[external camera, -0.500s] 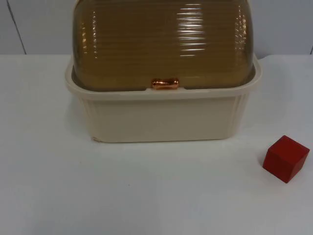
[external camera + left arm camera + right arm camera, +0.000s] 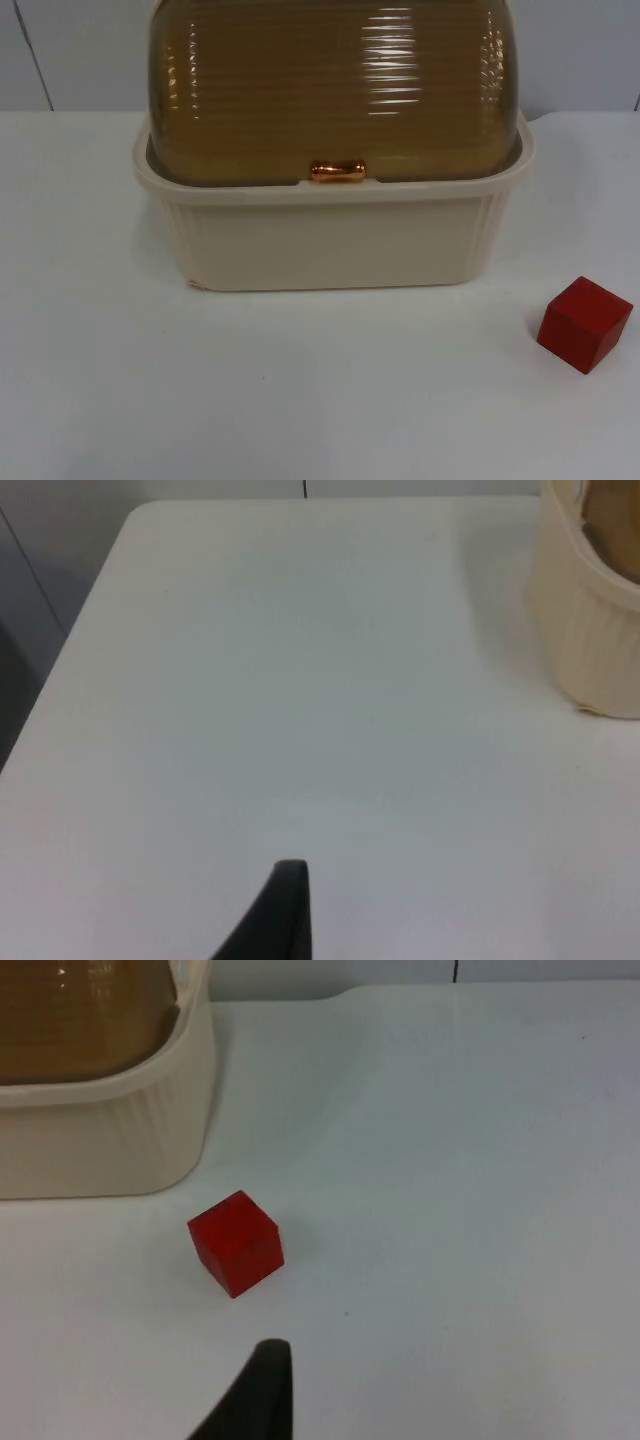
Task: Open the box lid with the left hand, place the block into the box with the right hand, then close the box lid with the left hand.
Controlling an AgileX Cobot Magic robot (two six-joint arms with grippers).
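A cream box (image 2: 330,235) stands at the middle back of the white table, its ribbed brown see-through lid (image 2: 330,90) down and shut. A small copper handle (image 2: 338,171) sits at the lid's front edge. A red block (image 2: 584,323) lies on the table to the front right of the box, apart from it. In the right wrist view, my right gripper (image 2: 262,1390) hovers short of the block (image 2: 236,1242), with the box (image 2: 100,1140) behind. In the left wrist view, my left gripper (image 2: 285,910) hangs over bare table, well away from the box corner (image 2: 590,630).
The grey partition wall (image 2: 580,50) rises behind the box. The table's left edge (image 2: 60,670) drops off beside my left gripper. Open white table top (image 2: 300,400) stretches in front of the box.
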